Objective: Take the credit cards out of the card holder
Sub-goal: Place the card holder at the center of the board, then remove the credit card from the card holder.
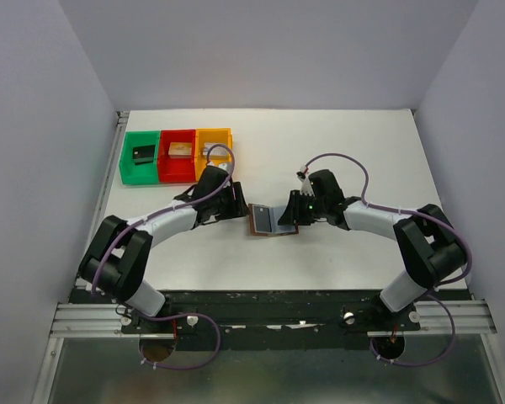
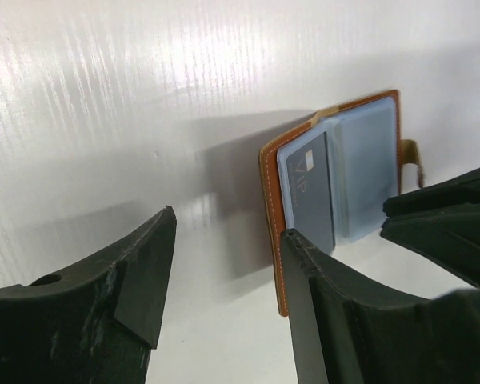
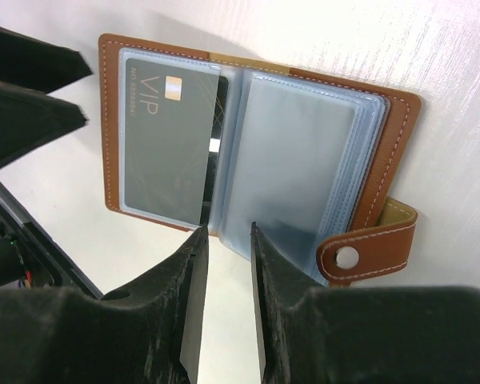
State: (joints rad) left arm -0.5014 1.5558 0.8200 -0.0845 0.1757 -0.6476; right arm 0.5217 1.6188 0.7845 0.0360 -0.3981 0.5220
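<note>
White table top, smooth and glossy; plastic bins side by side, upper left. Brown leather card holder open at frame centre, between both pincers. Right gripper narrowed, pinching nothing. Left gripper wide apart, empty, nearer the card. Grey VIP card just upper right of it, long axis roughly along the fingers.

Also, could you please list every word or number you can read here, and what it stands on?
"VIP": on the grey card tucked in the left sleeve of the open card holder.
A small line of print beside "VIP" on that card: too small to read.
No other text is legible.
</note>
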